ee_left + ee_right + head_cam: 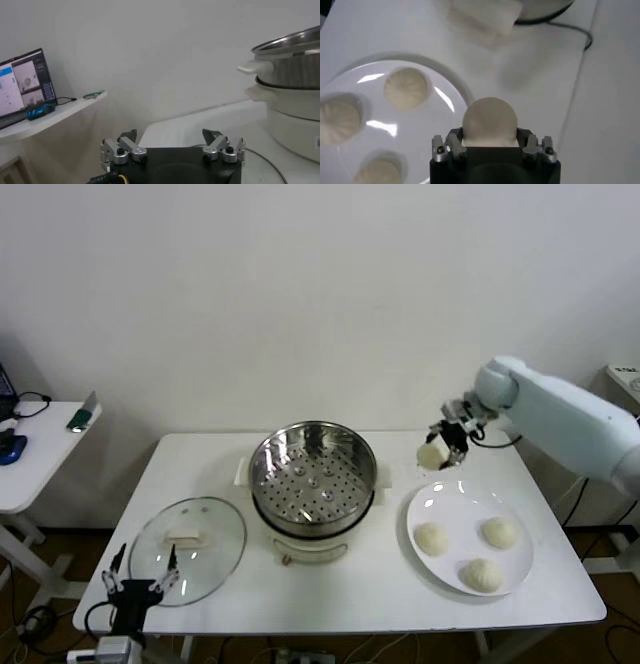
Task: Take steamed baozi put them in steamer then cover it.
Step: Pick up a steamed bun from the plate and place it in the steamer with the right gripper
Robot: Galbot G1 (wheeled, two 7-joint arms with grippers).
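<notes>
Item 1, right gripper point(441, 450), right of centre in the head view: your fingers are clamped on one steamed baozi point(431, 455), lifted clear above the far rim of the white plate point(447, 569). The wrist view shows the bun point(490, 122) seated between both fingers point(454, 145).

Item 2, left gripper point(141, 576), lower left corner: jaws spread wide, holding nothing, hanging at the table's near edge just in front of the cover point(188, 549).

Item 3, steamer point(313, 481), centre of frame: your perforated tray sits bare, with open tabletop between pot and plate.

Item 4, three more baozi point(431, 538) point(499, 532) point(482, 574) lie apart on the plate, lower right.

Item 5, table point(360, 584): the cover lies flat at lower left, beside the steamer; the plate sits near the right edge.

Item 6, surroundings: a side table point(30, 459) at far left carries small items; a screen point(22, 85) shows in the left wrist view, its writing too small to read. You will find no legible labels.
</notes>
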